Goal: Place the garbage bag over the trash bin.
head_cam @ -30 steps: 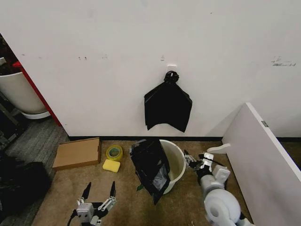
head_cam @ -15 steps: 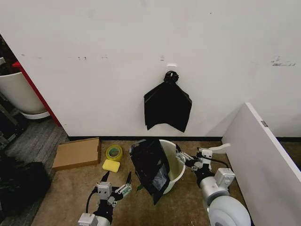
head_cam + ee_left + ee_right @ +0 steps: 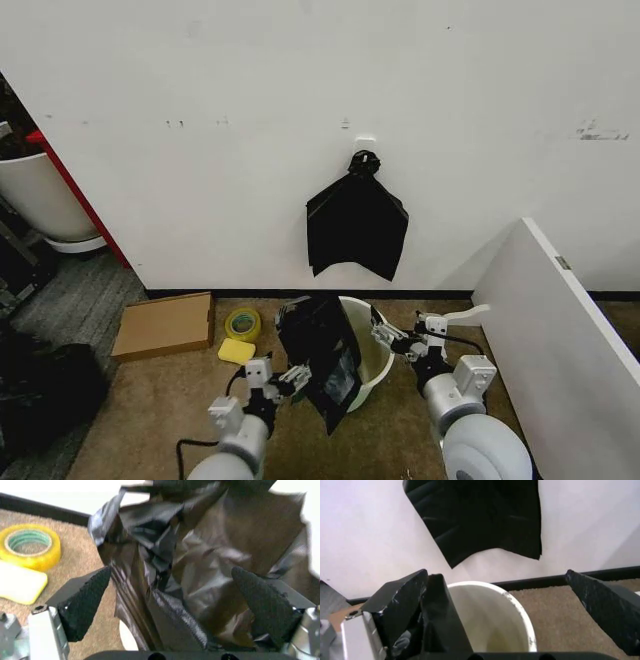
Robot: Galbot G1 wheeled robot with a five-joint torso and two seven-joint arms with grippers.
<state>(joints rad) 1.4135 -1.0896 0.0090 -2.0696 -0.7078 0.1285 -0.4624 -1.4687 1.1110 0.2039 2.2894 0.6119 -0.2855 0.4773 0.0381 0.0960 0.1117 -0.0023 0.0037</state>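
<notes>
Half the trash bin behind the garbage bag.

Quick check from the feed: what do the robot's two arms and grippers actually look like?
Both arms are white and grey with rounded joint housings. Left gripper and right gripper each have two black, tapered fingers with textured inner pads on pale metal mounts. A black cable trails beside the left arm.

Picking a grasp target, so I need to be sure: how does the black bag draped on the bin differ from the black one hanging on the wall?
The garbage bag is loose, glossy and crinkled, draped over the left side of the trash bin on the floor. The wall bundle hangs flat and matte, knotted at its top. The left gripper is open beside the garbage bag; the right gripper is open at the bin's rim. Both are black plastic.
</notes>
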